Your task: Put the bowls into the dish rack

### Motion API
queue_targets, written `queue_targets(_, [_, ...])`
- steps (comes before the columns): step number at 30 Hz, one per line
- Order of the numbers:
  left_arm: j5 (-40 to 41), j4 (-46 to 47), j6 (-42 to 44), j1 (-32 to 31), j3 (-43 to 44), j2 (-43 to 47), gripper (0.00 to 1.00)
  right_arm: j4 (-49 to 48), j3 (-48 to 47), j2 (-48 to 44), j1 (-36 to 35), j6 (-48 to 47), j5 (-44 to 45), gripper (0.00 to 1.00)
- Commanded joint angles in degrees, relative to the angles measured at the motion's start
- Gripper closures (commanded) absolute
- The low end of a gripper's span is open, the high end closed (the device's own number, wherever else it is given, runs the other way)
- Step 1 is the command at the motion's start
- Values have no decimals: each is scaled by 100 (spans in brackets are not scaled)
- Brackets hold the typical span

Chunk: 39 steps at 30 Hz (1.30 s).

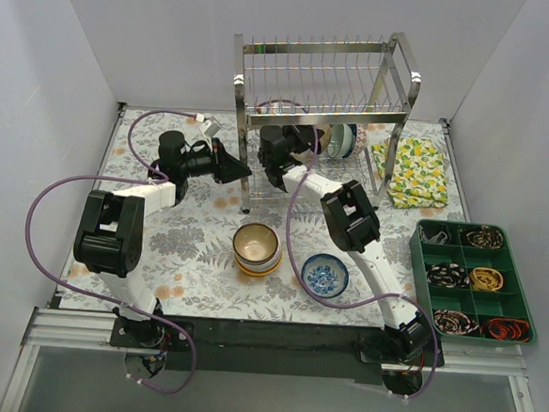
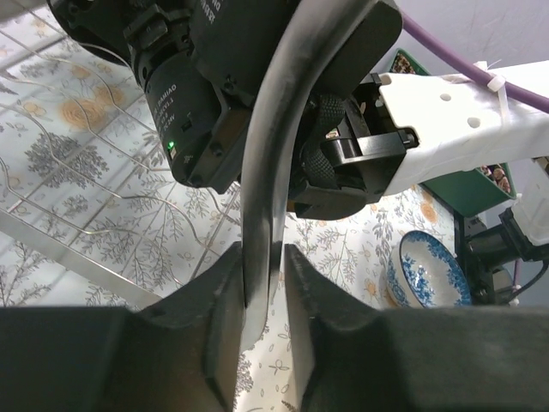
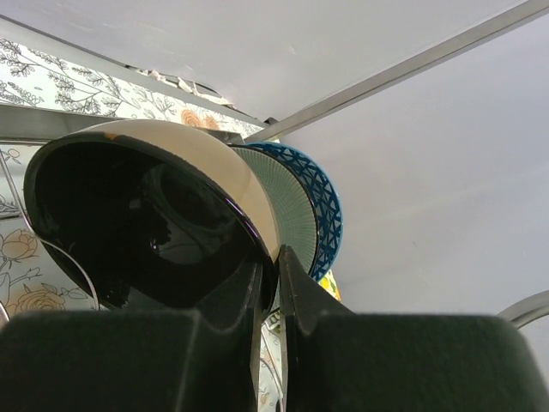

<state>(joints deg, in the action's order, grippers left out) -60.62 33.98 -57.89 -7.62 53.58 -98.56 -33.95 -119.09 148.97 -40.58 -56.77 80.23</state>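
1. Brown-glazed bowl point(image 3: 146, 223): lower rim hidden behind right gripper point(image 3: 268, 275).
2. Racked bowls point(image 1: 342, 140): largely masked by dish rack point(image 1: 323, 49) wires, top view.
3. Blue-patterned bowl point(image 2: 420, 270): right side behind black arm joint point(image 2: 502, 245), left wrist view.
4. Green tray point(image 1: 414, 263) contents: too small to identify.

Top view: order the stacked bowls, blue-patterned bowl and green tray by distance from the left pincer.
The left pincer grips the dish rack post.
1. the stacked bowls, centre
2. the blue-patterned bowl, right of them
3. the green tray, far right

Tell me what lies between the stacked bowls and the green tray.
In the top view, the blue-patterned bowl and the right arm's white forearm lie between them.
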Motion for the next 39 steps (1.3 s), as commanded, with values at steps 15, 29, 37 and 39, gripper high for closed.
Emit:
queue_targets(15, [50,-470,330,-3,21,390,60,-287,922,-1080,-91,-62,-77,53])
queue_targets(29, [806,-1683,1394,41,346,566,42,-287,3004,-2661,-424,-246,-77,52])
queue_targets(37, [859,-1763,1456,50,443,645,37,-278,3243,-2943,-442,-325,-130,51])
queue_targets(39, [850,-1807,1465,50,451,689,36,-278,3243,-2943,-434,-334,-139,51])
